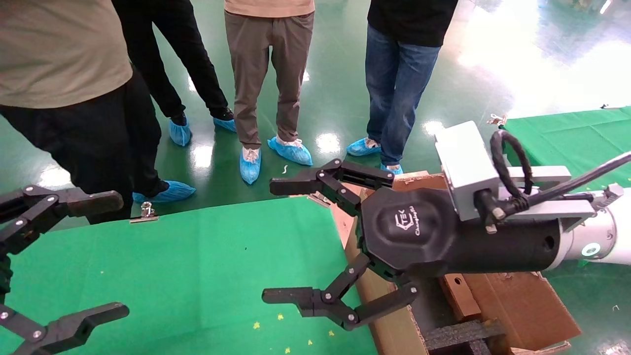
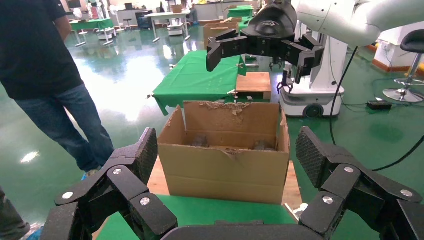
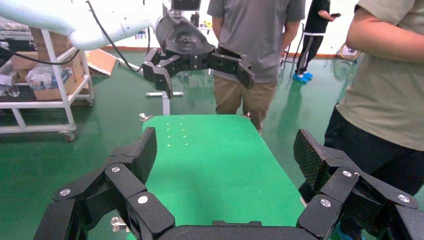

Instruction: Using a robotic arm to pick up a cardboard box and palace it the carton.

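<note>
Green cloth across the tabletop (image 1: 197, 266), lower left to centre of the head view, with only a few yellow specks on it. At the lower left edge, left tool (image 1: 116, 255), idle, fingers spread wide on nothing. Along the top, bystanders (image 1: 268, 74) in blue shoe covers on the glossy floor. At centre, right tool (image 1: 273, 240) of the white robotic arm (image 1: 601, 236), reaching in from the right edge over the tabletop's end, jaws wide apart and empty. Lower right, under that wrist, the carton (image 1: 517, 301) with ragged flaps, pressed against the tabletop's edge. Inside it, black foam (image 1: 458, 335) and, just above the foam, a small brown piece with a round hole, probably the cardboard box (image 1: 461, 296), mostly hidden by the arm. Cannot tell whether it sits flat or tilted.

Looks light and stiff, dry corrugated board, likely to dent under a hard squeeze; taped faces possibly slick. Best taken across two opposite flat sides near the middle, away from the hole, with modest force.
</note>
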Motion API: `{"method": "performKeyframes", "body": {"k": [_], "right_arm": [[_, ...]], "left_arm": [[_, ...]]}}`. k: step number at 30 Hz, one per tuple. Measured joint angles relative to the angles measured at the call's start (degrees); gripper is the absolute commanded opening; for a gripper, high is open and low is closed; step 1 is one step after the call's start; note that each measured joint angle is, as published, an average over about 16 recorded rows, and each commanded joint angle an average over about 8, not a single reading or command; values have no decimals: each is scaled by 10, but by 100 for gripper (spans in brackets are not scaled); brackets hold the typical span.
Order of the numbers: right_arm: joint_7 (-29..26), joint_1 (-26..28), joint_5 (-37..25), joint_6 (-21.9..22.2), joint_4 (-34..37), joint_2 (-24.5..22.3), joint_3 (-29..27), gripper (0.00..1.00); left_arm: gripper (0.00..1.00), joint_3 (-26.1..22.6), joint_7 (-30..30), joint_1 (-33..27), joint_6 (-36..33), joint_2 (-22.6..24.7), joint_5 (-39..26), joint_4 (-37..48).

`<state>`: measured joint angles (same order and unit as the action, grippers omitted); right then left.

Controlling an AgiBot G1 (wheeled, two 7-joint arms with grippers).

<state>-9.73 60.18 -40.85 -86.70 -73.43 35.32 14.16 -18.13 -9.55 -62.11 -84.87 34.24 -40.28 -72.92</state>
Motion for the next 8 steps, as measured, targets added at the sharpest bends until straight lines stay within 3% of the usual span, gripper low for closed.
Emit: {"method": "performKeyframes", "body": {"k": [8], "right_arm": [[-4, 5, -3, 3, 0, -1, 6, 100]], "left_arm": [[100, 0, 0, 0, 0, 0, 0, 0]]}}
